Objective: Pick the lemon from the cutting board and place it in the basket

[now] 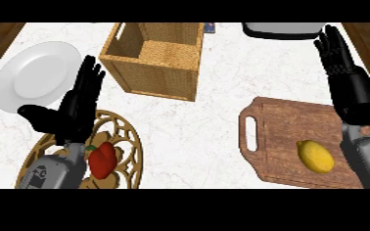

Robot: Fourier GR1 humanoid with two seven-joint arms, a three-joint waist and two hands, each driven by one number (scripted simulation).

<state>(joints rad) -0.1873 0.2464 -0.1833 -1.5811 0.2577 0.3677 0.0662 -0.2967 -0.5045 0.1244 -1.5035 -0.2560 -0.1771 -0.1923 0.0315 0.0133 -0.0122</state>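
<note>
A yellow lemon [315, 155] lies on the brown wooden cutting board [289, 127] at the lower right. The woven basket [153, 58], a tall open box, stands at the top centre, upright. My right hand [347, 78] is at the right edge, open, fingers straight and pointing up, above the board's far right side and beyond the lemon, not touching it. My left hand [76, 105] is open at the lower left, fingers straight up, holding nothing.
A white plate [36, 73] lies at the left. Under my left forearm sits a round wooden trivet [123, 142] with a red bell pepper [103, 160] on it. A grey-and-black appliance [282, 29] shows at the top right edge.
</note>
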